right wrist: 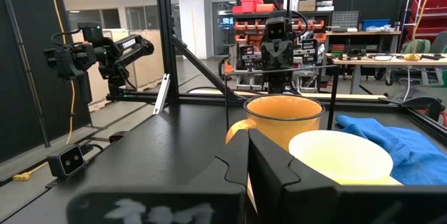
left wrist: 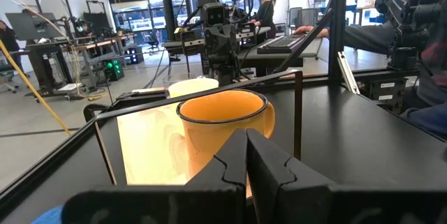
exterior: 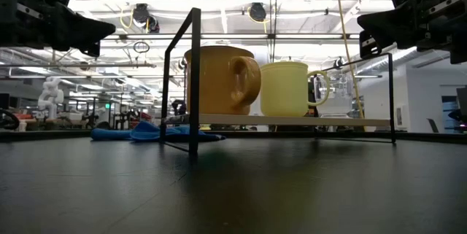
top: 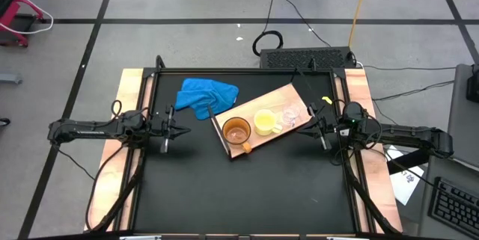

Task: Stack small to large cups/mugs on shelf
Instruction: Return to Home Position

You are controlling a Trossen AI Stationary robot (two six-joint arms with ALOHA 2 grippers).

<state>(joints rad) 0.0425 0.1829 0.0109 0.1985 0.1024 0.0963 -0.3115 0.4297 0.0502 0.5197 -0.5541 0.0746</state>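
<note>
Shelf [top: 278, 98]: light-wood board in a black metal frame, set askew on the black table [top: 247, 195], toward its far half. The low view shows the board raised a little off the tabletop.
Orange mug [top: 236, 131]: upright on the board's near-left end, biggest of the three.
Yellow mug [top: 265, 122]: upright, just beside the orange one, mid-board.
Clear cup [top: 290, 114]: upright at the far-right end, just beside the yellow mug. Can't tell if they touch.
Blue cloth [top: 207, 96]: bunched on the table by the shelf's left side, not on the board.
Why placed so: all 3 stand in one row along the board, graded big to small, none nested. That looks like the size order the task asks for, w/ each rim clear for a top-down grab.
Left gripper [top: 174, 128]: off the shelf's left side, well apart from it and pointing at the orange mug. Fingers are pressed together w/ nothing between and touch nothing.
Right gripper [top: 316, 128]: near the clear-cup end of the shelf but apart from it. Fingers are closed tight, empty, no contact.
Height: in the low view both grippers hang above mug-rim level.
Why held so: prob. a rest pose, as empty closed fingers clear of the frame posts can't snag or knock a mug.
Stage: placing looks done. Only parking the arms seems left.
</note>
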